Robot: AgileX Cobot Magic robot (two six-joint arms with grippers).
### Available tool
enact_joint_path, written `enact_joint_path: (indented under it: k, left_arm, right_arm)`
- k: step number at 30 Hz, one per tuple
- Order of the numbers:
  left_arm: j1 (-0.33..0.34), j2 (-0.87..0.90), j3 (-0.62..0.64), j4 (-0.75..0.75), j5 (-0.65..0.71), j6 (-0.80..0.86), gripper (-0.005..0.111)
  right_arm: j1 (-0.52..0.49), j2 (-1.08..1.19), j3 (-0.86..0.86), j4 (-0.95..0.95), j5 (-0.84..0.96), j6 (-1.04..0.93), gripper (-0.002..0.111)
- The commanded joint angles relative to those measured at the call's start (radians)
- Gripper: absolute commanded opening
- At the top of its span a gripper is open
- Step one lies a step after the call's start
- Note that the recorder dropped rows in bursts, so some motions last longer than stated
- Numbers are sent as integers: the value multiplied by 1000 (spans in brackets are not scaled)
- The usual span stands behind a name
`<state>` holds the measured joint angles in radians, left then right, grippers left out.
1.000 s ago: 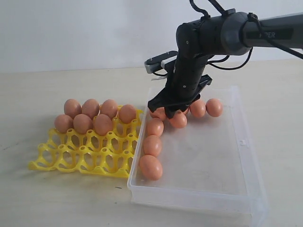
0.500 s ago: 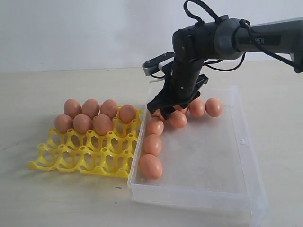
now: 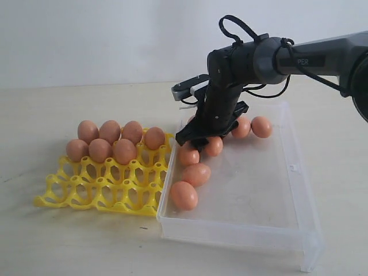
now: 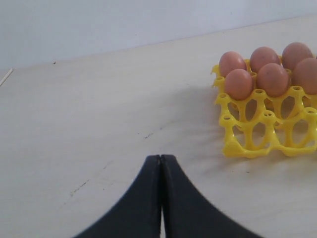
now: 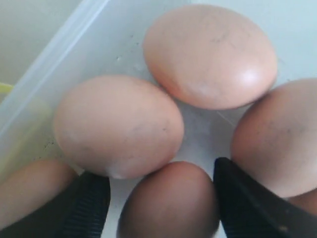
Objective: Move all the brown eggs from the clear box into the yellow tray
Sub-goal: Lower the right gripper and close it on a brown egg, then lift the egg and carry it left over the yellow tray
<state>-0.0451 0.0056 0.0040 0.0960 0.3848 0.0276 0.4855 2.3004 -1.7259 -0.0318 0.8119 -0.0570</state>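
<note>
Seven brown eggs (image 3: pixel 110 131) sit in the two far rows of the yellow tray (image 3: pixel 98 192). The clear box (image 3: pixel 230 234) stands right of it with several brown eggs (image 3: pixel 196 174) along its left wall and far end. My right gripper (image 3: pixel 198 139) is down in the box's far left corner. In the right wrist view its jaws (image 5: pixel 161 188) are open astride one egg (image 5: pixel 171 208), with a gap on one side, and other eggs (image 5: pixel 119 126) crowd close round. My left gripper (image 4: pixel 160 157) is shut and empty over bare table, short of the tray (image 4: pixel 247 141).
The pale tabletop (image 3: pixel 69 241) runs round the tray and box, with a white wall behind. The right arm (image 3: pixel 310 54) reaches in from the right above the box's far end.
The right gripper has moved left and lower into the egg cluster, and its jaws have widened. The eggs along the box's left wall have rolled; the middle one now lies crosswise.
</note>
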Motion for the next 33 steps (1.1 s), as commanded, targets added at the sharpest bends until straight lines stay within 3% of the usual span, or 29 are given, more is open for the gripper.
enact_joint_path:
  k: [1, 3, 4, 10, 19, 29, 33]
  left_arm:
    - [-5, -6, -4, -1, -6, -5, 0]
    - [-5, -6, -4, -1, -6, -5, 0]
    - [-5, -6, -4, -1, -6, -5, 0]
    - [-5, -6, -4, -1, -6, -5, 0]
    - [-5, -6, -4, -1, -6, -5, 0]
    - [-5, -6, -4, -1, -6, -5, 0]
    - [-5, -6, -4, -1, -6, -5, 0]
  right_arm:
    - [1, -2, 1, 4, -21, 1, 38]
    - [6, -2, 1, 4, -21, -14, 6]
    - [12, -2, 1, 4, -21, -43, 0]
    - [38, -45, 16, 0, -36, -80, 0]
    - [54, -286, 169, 146, -236, -187, 0]
    - [175, -345, 316, 759, -623, -645, 0]
    - [208, -277, 324, 796, -691, -684, 0]
